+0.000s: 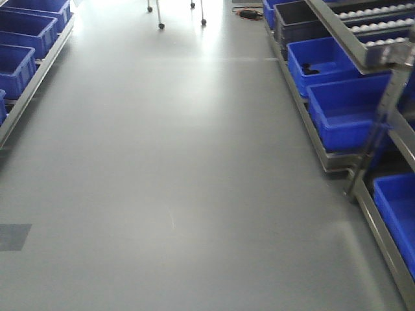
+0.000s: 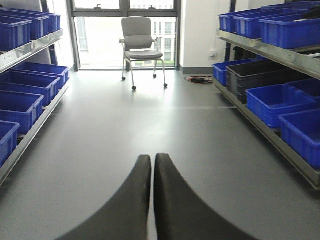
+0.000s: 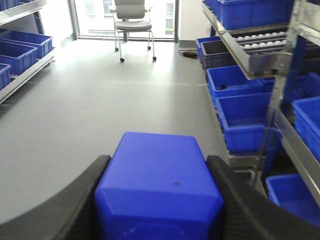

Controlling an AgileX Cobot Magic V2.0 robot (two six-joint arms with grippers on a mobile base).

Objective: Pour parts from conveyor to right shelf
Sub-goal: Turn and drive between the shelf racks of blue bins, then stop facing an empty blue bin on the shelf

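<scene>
The block (image 3: 159, 185) sits clamped between the dark fingers (image 3: 80, 205) of the right gripper (image 3: 159, 162), filling the gap, with a flat face towards the camera; no knob shows. The right shelf (image 3: 260, 52) lies ahead and to the right of that hand. Its roller lane (image 3: 262, 42) and blue tubs (image 3: 245, 117) run along the aisle, away from the robot, and the nearest tubs sit low. The carrying arm is therefore also the nearer one, and the coming move looks like a swing rightward over a tub. The left gripper (image 2: 152, 162) is closed on nothing and points down the bare floor (image 2: 110, 125) toward a chair (image 2: 140, 37).
</scene>
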